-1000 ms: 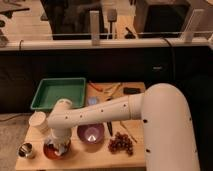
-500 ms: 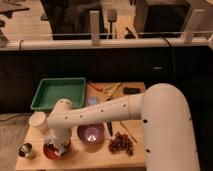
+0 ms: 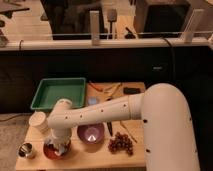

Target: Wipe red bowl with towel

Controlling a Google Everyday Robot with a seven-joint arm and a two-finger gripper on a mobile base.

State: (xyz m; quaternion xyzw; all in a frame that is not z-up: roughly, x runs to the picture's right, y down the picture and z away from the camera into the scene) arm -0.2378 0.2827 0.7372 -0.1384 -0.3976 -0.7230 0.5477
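While the big white robot arm [image 3: 125, 112] reaches across the wooden table [image 3: 95, 155], its gripper [image 3: 58, 145] points down into the small red bowl [image 3: 55, 150] at the front left. A pale towel [image 3: 61, 147] seems bunched under it, likely pinched, but I cannot tell for sure. Close by sit a green tray [image 3: 59, 93], a purple bowl [image 3: 90, 133], dark grapes [image 3: 120, 143], a white cup [image 3: 38, 122] and a little metal cup [image 3: 26, 149]. Pushing sideways too hard could slide the bowl into that metal cup.

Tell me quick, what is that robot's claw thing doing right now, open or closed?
End effector: down in the red bowl at the table's front left, pressed on the towel; open or closed cannot be told.
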